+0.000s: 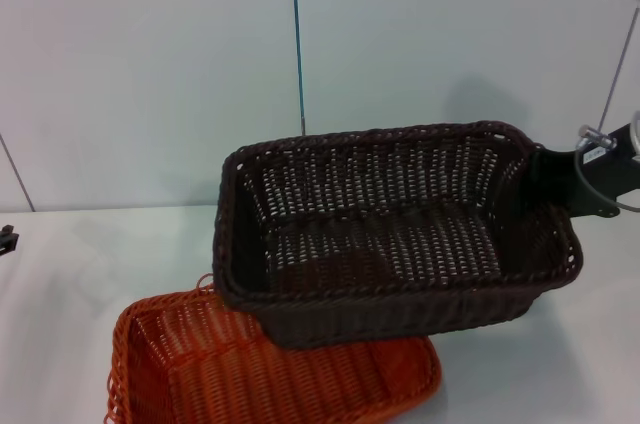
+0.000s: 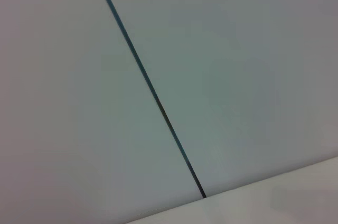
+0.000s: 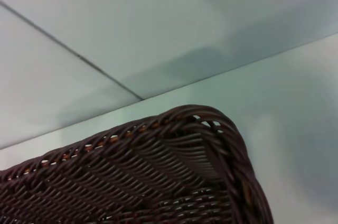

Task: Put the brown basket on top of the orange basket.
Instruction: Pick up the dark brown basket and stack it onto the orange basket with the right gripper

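Note:
The brown basket [image 1: 390, 229] hangs in the air, tilted a little, over the far right part of the orange basket [image 1: 200, 364], which lies on the white table at the front left. My right gripper [image 1: 548, 182] grips the brown basket's right end rim and holds it up. The right wrist view shows only a corner of the brown basket's braided rim [image 3: 174, 129] against the table and wall. My left gripper [image 1: 6, 239] is parked at the far left edge of the head view, barely in sight.
The white table [image 1: 560, 364] runs to a pale panelled wall [image 1: 150, 64] close behind the baskets. A thin dark seam [image 1: 297, 44] runs down the wall; the left wrist view shows that seam [image 2: 148, 86] and the table edge.

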Controlling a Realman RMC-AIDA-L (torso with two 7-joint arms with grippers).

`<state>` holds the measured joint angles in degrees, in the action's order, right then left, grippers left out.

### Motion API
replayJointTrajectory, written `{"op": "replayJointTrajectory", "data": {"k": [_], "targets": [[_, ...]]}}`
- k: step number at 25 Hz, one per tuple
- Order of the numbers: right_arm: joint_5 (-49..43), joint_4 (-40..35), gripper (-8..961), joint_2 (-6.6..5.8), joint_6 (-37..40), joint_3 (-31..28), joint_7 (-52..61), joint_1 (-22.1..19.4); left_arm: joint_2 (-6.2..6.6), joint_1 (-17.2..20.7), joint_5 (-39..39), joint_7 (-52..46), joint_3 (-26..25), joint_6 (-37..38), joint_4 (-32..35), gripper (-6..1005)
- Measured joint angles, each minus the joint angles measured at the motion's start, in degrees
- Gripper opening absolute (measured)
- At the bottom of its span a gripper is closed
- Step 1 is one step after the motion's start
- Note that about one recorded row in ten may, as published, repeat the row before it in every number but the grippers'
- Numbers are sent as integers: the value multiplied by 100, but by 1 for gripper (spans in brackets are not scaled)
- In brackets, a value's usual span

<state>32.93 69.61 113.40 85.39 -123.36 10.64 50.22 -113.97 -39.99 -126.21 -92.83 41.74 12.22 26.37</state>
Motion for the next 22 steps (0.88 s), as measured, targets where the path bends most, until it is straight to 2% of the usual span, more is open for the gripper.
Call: {"op": "replayJointTrajectory", "data": {"k": [5, 12, 22], "targets": [[8, -138, 160, 72, 0, 142, -3, 145, -9, 4, 0, 2, -7, 0, 8, 810], [49, -693, 160, 175, -76, 182, -188, 513, -19, 30, 0, 3, -4, -209, 44, 809], [77, -988, 160, 297, -240, 274, -238, 656, -21, 137, 0, 3, -20, -221, 189, 808]]}}
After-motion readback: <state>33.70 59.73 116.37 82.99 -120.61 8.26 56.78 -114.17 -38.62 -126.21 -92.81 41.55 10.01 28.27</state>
